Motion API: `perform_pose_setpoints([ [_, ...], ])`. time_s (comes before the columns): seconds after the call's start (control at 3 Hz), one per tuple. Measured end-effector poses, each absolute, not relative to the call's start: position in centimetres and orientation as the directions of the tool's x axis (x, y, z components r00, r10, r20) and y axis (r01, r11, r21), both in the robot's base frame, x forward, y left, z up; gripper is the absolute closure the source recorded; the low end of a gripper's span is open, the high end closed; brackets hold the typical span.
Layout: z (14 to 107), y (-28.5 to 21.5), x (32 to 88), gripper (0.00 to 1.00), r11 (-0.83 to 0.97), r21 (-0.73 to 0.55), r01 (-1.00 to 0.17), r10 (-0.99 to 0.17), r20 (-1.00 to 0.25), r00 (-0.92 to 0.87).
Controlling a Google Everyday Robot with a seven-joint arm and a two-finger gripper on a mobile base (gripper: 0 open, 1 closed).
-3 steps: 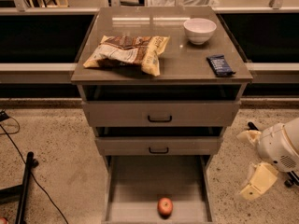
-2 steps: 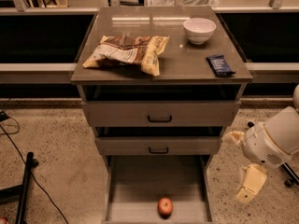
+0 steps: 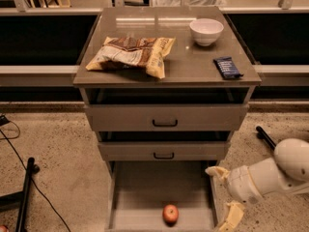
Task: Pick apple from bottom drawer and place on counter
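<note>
apple (image 3: pixel 170 213) lies unmoved at 6 o'clock in the open bottom drawer (image 3: pixel 145 187). gripper (image 3: pixel 222 195), fingers spread wide and empty, has slid in beside the drawer's right wall, at the apple's 3 o'clock. the print on the snack bag (image 3: pixel 130 55) can't be read.

The white arm (image 3: pixel 285 170) reaches in from the lower right, its rounded joint well to the right of the bottom drawer (image 3: pixel 154 187). The forearm points left toward the drawer's right wall. The tool (image 3: pixel 223 195) sits just at that wall, its two cream fingers (image 3: pixel 232 216) spread apart, one above the other.
</note>
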State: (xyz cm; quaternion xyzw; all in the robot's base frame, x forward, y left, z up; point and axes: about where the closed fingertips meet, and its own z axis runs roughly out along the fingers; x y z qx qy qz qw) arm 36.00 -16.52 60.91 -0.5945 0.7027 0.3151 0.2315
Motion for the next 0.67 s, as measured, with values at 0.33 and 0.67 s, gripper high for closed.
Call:
perform_pose_setpoints([
  [0.33,57.4,-16.4,39.8,0.00,0.088,0.060,-0.994,-0.642,-0.760,-0.103],
  [0.67,58.6,-17.4,43.8,0.00,0.055,-0.029,-0.998,-0.655,-0.755,-0.014],
])
